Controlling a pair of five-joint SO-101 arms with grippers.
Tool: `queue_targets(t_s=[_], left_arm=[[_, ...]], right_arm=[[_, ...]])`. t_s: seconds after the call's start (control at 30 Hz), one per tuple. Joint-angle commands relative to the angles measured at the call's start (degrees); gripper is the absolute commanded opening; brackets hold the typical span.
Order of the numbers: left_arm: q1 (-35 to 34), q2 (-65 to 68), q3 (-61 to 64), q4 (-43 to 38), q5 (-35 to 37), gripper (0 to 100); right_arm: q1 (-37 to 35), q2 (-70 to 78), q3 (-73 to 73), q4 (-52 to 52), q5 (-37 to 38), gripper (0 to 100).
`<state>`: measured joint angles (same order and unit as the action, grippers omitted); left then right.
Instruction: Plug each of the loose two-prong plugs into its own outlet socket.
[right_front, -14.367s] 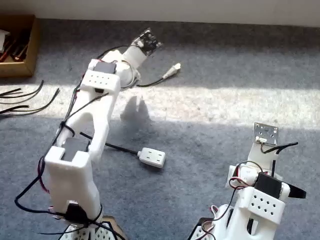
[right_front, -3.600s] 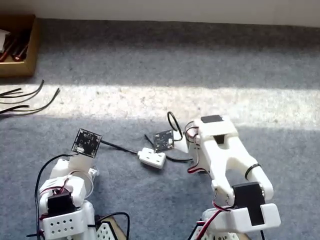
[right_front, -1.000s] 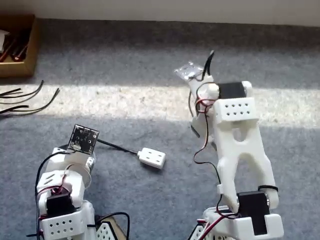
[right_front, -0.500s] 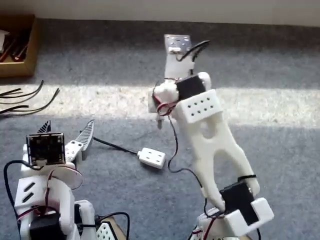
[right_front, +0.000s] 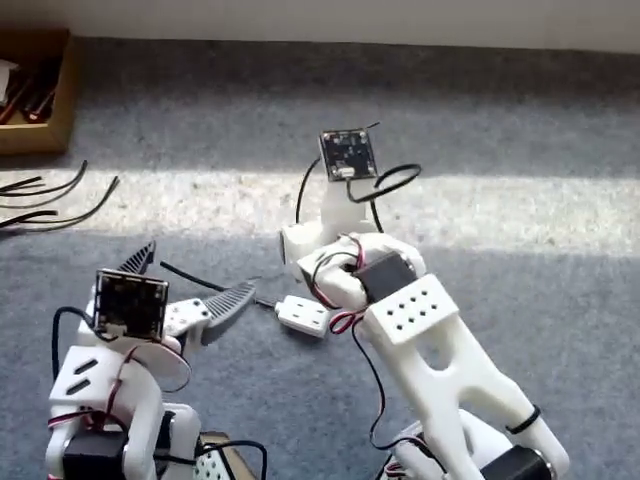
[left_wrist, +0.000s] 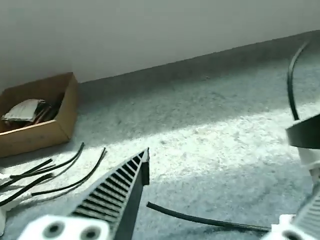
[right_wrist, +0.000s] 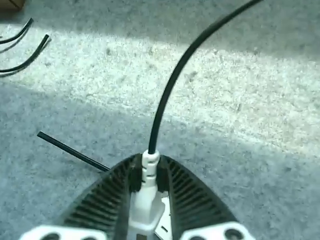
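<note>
My right gripper (right_wrist: 149, 172) is shut on a white two-prong plug (right_wrist: 144, 199), whose black cord (right_wrist: 182, 67) arcs away over the carpet. A corner of the white outlet strip (right_wrist: 163, 230) shows just beneath the plug. In the high view the outlet strip (right_front: 303, 315) lies on the grey carpet at centre, with the right arm (right_front: 400, 310) bent over it and the cord looping by its wrist (right_front: 385, 180). My left gripper (right_front: 200, 268) stands open just left of the strip, one ridged finger (left_wrist: 116, 197) above the strip's black lead (left_wrist: 200, 220).
A cardboard box (left_wrist: 35, 117) holding odds and ends sits at the far left by the wall (right_front: 35, 90). Several loose black cords (right_front: 55, 200) lie on the carpet near it. A sunlit band crosses the carpet behind the arms.
The right arm has swung in from the right side of the carpet and come up over the outlet strip with the plug. The left gripper has drawn back toward the strip, still open.
</note>
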<state>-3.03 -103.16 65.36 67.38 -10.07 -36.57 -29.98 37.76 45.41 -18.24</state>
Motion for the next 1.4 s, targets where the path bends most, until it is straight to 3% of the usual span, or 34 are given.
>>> queue_targets(t_s=[0.0,0.17,0.47,0.6,0.87,1.07,1.2,1.37], left_arm=[[5.8,0.1,0.0,0.8,0.3,50],[5.8,0.5,6.7,-7.1,-0.1,50],[5.6,0.0,16.8,-16.4,-0.1,50],[0.8,0.0,18.2,-18.0,-0.2,50],[-2.3,0.0,21.9,-20.8,-3.5,50],[-2.2,0.0,23.1,-21.5,-3.5,50],[-2.2,0.0,22.6,-21.4,-3.6,50],[-2.3,0.0,23.6,-20.5,-3.7,50]], right_arm=[[-0.7,-3.2,0.0,-2.6,1.0,0.5],[-0.9,-3.5,-3.8,0.3,0.6,0.5],[-11.4,-3.6,-7.6,10.8,-2.1,0.5],[-11.4,-3.6,-7.9,13.3,-1.8,0.5],[-11.4,-3.6,-18.2,27.8,5.6,0.5],[-11.3,-3.3,-18.2,30.2,8.9,0.5],[-8.3,-2.9,-17.2,30.2,11.3,0.5],[0.5,-2.8,-17.0,30.3,16.4,0.5]])
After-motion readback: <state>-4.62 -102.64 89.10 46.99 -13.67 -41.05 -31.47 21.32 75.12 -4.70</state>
